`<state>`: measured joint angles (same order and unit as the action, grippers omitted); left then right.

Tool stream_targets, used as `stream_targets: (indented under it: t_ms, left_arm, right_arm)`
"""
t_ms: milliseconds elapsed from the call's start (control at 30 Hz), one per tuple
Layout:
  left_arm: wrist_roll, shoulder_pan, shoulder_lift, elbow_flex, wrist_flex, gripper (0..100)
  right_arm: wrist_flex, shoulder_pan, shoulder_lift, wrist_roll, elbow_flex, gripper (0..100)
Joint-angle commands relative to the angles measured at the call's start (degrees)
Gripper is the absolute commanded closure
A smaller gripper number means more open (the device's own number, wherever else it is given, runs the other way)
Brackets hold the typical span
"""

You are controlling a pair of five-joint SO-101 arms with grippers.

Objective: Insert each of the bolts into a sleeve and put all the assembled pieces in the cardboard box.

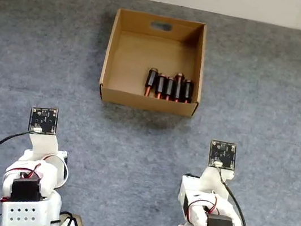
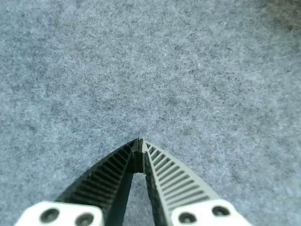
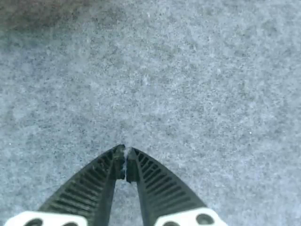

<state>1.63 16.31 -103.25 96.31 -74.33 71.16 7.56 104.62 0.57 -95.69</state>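
Five bolts (image 1: 147, 93) mostly hidden inside sleeves (image 1: 169, 86)

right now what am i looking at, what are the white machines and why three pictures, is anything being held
These are two small robot arms side by side at a table covered with a grey mat. One picture comes from a fixed camera looking down over the whole table. The other two come from a camera on each arm's wrist, looking along its pincer at the mat.

The left gripper and the right gripper are both shut and empty, so nothing is being held.

Beyond the arms stands an open cardboard box. Inside it, five bolts in black sleeves lie side by side, close to the wall nearest the arms.
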Motion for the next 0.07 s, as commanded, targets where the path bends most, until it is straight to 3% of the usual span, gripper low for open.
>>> stream_targets:
  t_ms: [0, 33]
  left_arm:
    - [0.2, -1.0, -0.6, 0.9, -0.2, 99]
    - [0.2, -1.0, -0.6, 0.9, -0.2, 99]
  right_arm:
    - [0.3, -0.2, 0.6, -0.4, -7.8, 99.0]
    - [0.3, -0.2, 0.6, -0.4, -7.8, 99.0]
